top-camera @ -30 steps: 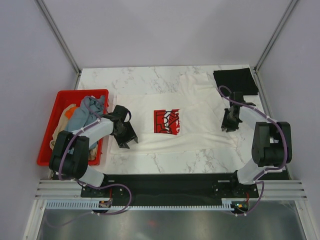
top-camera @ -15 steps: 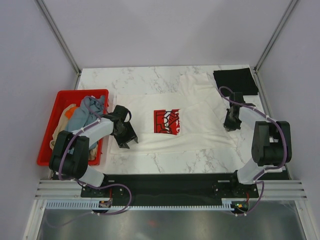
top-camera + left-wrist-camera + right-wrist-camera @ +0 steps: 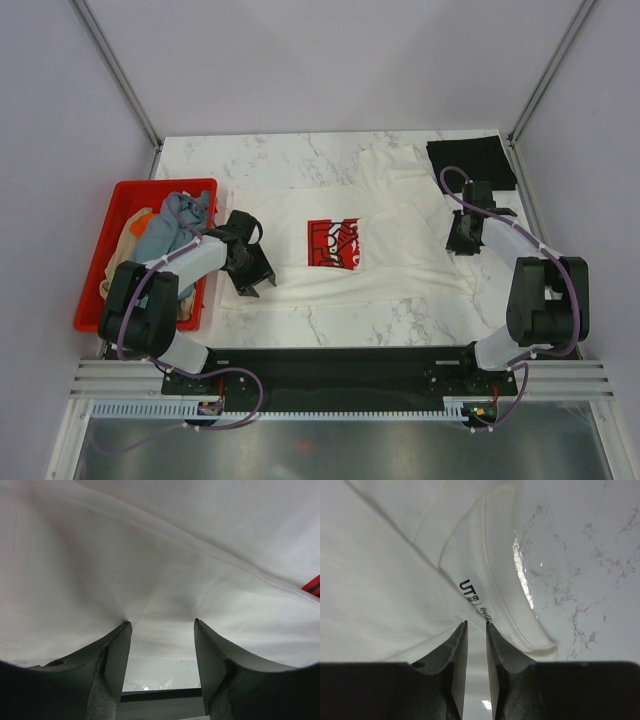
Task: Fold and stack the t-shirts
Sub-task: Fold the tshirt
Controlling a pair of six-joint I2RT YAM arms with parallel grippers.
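Left hand (image 3: 162,622) stands apart on the white shirt's (image 3: 390,215) left edge; right hand (image 3: 476,624) is nearly together at its collar (image 3: 495,580), grip unclear. Shirt lies on the table (image 3: 270,160), partly folded. Black shirt (image 3: 470,163) sits folded, far right corner; other shirts (image 3: 172,228) wait in the crate (image 3: 100,235). Early stage.

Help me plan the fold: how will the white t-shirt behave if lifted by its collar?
Probably floppy: the white t-shirt puckers at the left fingers. Likely light, thin cloth lying flat. The collar stands curled, so may hold shape better.
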